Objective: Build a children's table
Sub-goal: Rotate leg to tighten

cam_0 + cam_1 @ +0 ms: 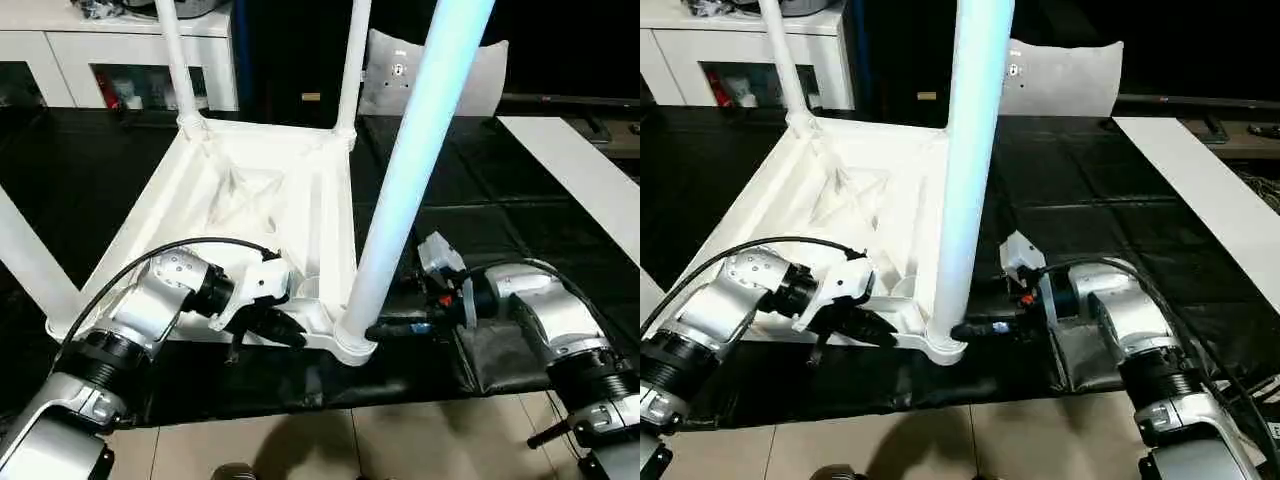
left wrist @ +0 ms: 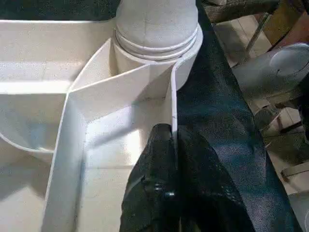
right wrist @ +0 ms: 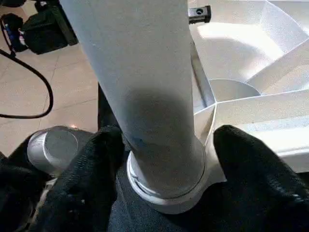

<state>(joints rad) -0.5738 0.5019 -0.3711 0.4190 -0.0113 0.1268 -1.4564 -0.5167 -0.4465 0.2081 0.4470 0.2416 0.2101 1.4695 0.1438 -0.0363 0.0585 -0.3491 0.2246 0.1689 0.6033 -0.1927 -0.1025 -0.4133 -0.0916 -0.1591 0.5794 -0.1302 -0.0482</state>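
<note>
Over on the left, a white cabinet stands behind the black mat. The upside-down tabletop lies on that mat, legs rising from its sockets. The left gripper has its fingers pinched tight on the tabletop's near rim wall, one finger each side. Next along, the near leg stands in the corner socket, blocking much of the head view. The right gripper sits with jaws spread either side of that leg's base, not touching it. A white board lies far right.
</note>
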